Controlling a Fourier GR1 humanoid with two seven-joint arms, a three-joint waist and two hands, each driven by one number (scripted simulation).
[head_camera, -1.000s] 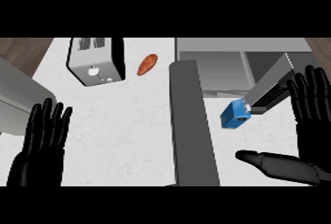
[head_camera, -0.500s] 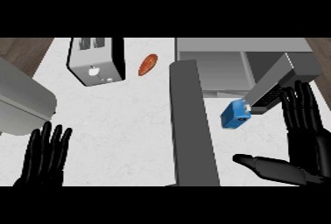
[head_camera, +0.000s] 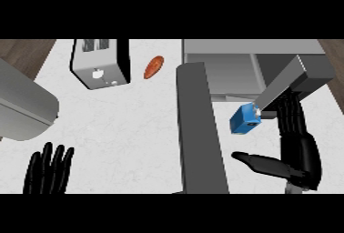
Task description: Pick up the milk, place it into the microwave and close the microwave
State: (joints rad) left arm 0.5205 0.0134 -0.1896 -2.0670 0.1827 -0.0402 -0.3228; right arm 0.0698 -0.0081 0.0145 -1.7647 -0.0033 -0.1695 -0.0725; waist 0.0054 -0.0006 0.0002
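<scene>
The milk (head_camera: pixel 245 119) is a small blue carton standing on the counter just right of the microwave's open door (head_camera: pixel 200 136), a grey slab running down the middle. The microwave (head_camera: pixel 228 68) sits at the upper right with its cavity showing. My right hand (head_camera: pixel 299 148) is open just right of the milk, fingers straight and pointing up, thumb stretched left below the carton. Whether the fingers touch the carton cannot be told. My left hand (head_camera: pixel 48 169) rests open at the lower left, fingers up.
A toaster (head_camera: pixel 101 63) stands at the upper left with an orange-brown food item (head_camera: pixel 154 67) beside it. A large grey appliance (head_camera: pixel 23 107) fills the left edge. My right fingertips cover part of a slanted grey bar (head_camera: pixel 295 79) above the milk.
My right hand has moved left and down, closing in beside the milk. My left hand has sunk toward the lower edge. The milk has not moved.
</scene>
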